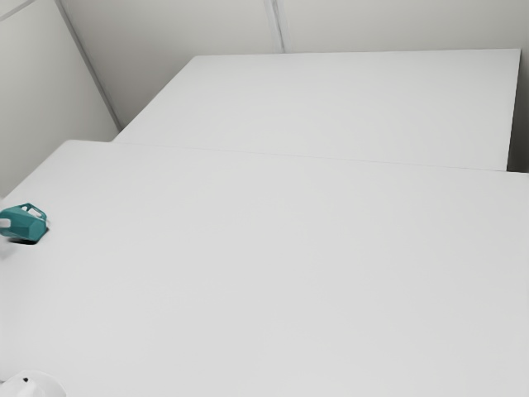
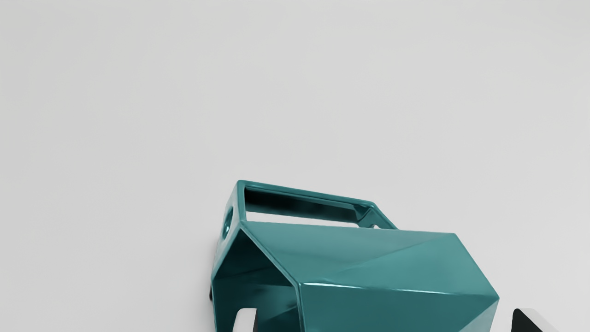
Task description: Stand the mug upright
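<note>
Mug (image 1: 26, 225) lying on its side, far L of ext. view, gripper (image 2: 383, 312) wide open, & it's prob. light, stiff, slick, so best hold's the faceted body (image 2: 382, 260).

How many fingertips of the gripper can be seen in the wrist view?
2: one fingertip overlaps the open mouth of the teal faceted mug; the other fingertip is just beyond its base end.

Mug (image 2: 378, 263) smooth, glossy, glaze-like; tabletop (image 1: 289, 265) smooth, matt.
</note>
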Controlling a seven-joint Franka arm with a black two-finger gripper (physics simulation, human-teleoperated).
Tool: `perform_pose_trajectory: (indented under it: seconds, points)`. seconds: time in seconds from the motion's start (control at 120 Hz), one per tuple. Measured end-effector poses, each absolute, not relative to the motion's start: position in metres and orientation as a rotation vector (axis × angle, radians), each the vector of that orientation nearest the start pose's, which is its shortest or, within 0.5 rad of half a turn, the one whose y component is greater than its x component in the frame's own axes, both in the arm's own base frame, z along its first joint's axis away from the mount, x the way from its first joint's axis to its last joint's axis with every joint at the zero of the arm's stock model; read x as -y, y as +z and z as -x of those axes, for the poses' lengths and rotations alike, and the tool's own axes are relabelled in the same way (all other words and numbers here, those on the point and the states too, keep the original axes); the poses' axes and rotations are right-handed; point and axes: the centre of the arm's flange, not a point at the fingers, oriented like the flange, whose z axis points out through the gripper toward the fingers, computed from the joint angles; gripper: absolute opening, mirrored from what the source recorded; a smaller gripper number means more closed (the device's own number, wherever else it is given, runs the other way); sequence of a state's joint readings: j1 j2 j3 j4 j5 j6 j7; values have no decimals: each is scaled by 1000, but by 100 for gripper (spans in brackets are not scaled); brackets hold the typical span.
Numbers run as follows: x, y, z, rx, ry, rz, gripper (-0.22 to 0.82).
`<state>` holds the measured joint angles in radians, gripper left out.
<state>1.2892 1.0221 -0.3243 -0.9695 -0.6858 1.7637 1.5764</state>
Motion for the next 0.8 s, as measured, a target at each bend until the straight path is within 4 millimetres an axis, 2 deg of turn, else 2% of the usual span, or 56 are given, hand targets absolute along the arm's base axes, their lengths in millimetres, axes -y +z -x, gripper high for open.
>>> perform_pose_trajectory:
  seconds: [0.358, 0.467, 0.583, 0.725, 0.8]
  points:
    - [-658, 256, -395, -402, -1587, 3205, 59]
    - [-659, 258, -392, -401, -1598, 3205, 40]
    - [-655, 264, -398, -431, -1627, 3199, 19]
    - [-650, 270, -406, -464, -1655, 3191, 0]
    - [-647, 275, -410, -482, -1667, 3185, -6]
